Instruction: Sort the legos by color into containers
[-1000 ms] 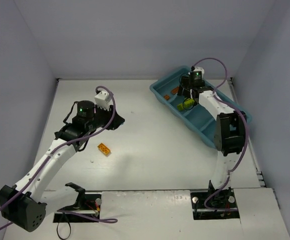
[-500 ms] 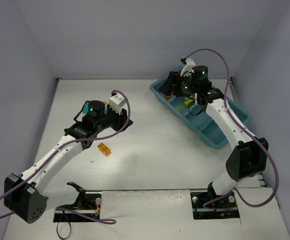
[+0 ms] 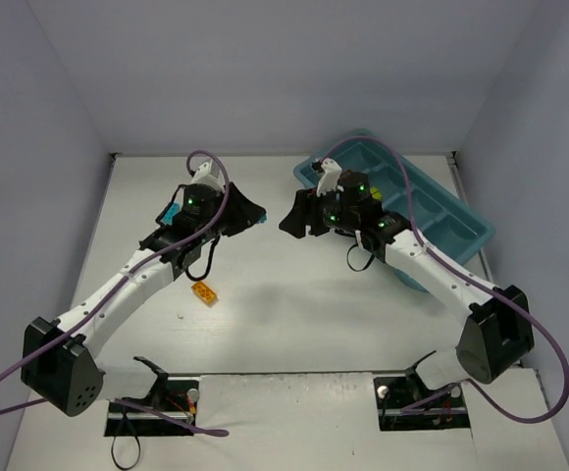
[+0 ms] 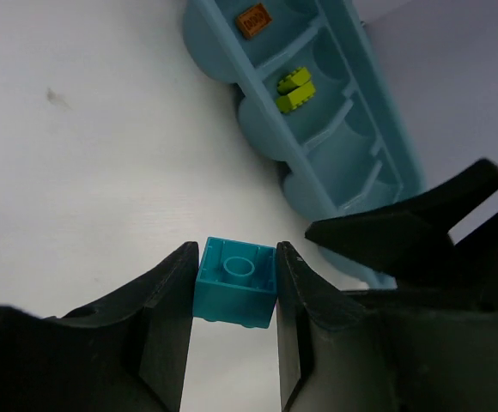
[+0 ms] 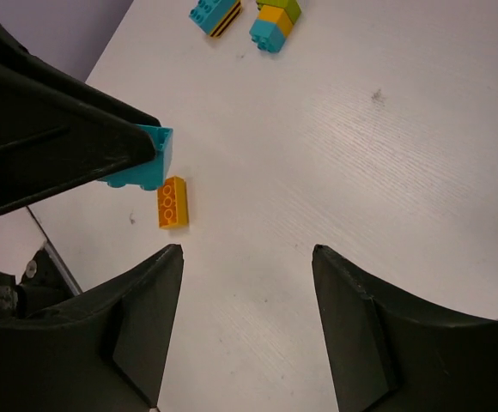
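Cyan square studded plastic brick [image 4: 236,285]: clamped in the left claw [image 4: 236,257], lower centre of the left wrist view. Long teal-blue plastic tray [image 4: 392,142], upper right: brown-orange brick [image 4: 252,21] in the end compartment, lime green bricks [image 4: 294,89] in the next. Yellow-orange brick [image 5: 172,202]: flat on the table [image 5: 335,172], left of centre in the right wrist view.

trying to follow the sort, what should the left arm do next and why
Probably pass the cyan brick, clamped in the left gripper, to the right gripper, for an empty compartment of the tray: the orange brick and lime bricks already occupy two others.
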Motion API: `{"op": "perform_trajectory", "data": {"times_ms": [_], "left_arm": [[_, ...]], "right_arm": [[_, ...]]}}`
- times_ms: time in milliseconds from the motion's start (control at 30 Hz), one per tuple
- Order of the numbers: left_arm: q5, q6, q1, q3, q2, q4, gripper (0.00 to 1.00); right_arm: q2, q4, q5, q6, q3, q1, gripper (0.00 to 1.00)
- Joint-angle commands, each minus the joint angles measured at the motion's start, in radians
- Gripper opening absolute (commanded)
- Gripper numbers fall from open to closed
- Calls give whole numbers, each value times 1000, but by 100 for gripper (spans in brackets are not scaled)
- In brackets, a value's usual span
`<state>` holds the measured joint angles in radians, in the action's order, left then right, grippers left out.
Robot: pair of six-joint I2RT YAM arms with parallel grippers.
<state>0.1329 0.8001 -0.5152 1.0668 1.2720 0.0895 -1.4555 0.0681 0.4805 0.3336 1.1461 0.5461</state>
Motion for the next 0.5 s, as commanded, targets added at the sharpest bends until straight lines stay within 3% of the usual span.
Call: {"op": "perform_trajectory", "data": {"times_ms": [0, 267, 467], "left_arm": [[-24, 366, 4, 38, -10, -73, 0], [-21, 635, 3, 19, -13, -117, 0], [-29, 705, 1, 24, -16, -163, 0]], "right_arm": [[96, 166, -106, -28, -22, 40, 59], [98, 300, -223, -41, -33, 130, 63], [37, 317, -255, -47, 27, 161, 64]]}}
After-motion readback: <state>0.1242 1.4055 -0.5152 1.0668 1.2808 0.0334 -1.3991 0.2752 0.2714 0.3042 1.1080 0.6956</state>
